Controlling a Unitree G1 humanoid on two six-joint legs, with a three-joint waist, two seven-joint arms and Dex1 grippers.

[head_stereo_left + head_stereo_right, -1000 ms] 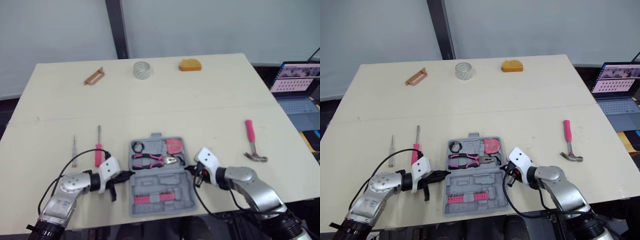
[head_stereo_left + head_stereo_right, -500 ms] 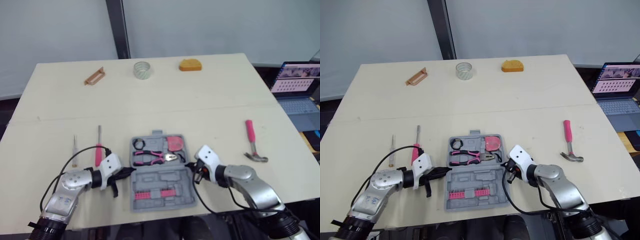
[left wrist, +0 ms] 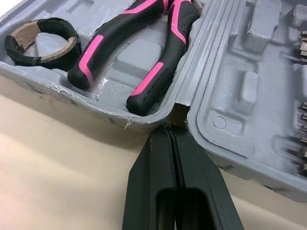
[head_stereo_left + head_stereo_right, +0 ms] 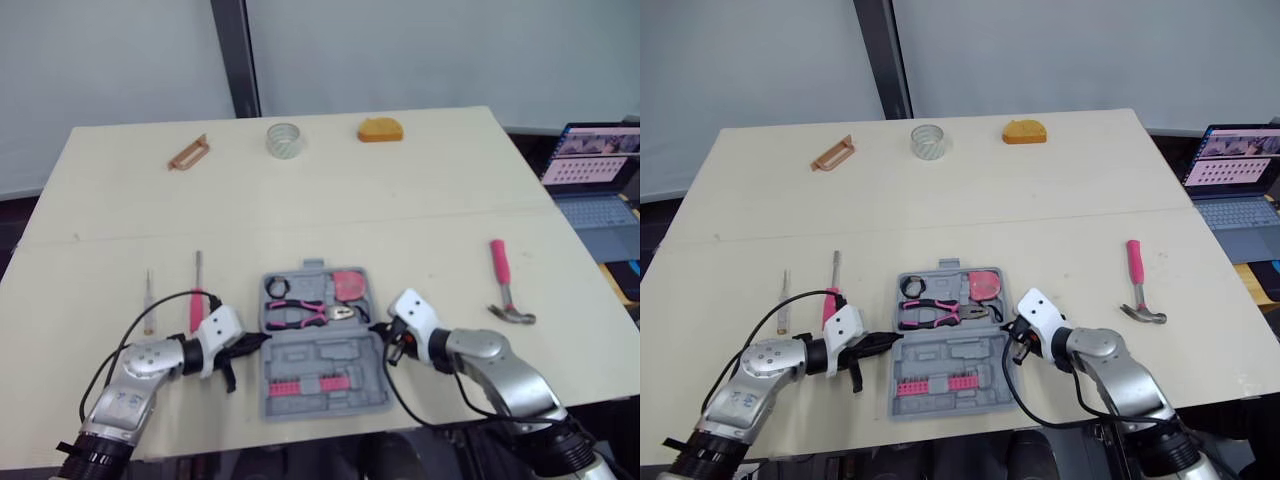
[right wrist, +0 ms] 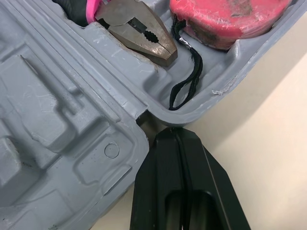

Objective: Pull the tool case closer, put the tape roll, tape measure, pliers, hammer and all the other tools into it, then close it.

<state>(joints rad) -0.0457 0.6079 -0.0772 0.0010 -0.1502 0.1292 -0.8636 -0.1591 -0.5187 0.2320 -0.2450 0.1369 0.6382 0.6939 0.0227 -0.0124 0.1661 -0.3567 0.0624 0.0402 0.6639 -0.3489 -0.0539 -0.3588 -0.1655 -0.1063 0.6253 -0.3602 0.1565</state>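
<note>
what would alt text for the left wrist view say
The left gripper, fingers pressed shut, points its tip at the hinge notch on the edge of an open grey tool case lying on a beige table. In the case's tray lie pink-and-black pliers and a black tape roll.

We can read no text, brand, number or sign anywhere in these views. The laptop screen off to the right shows rows of small tiles, but anything written there is too small for us to make out. The moulded grey tool case bears no lettering we can read.
</note>
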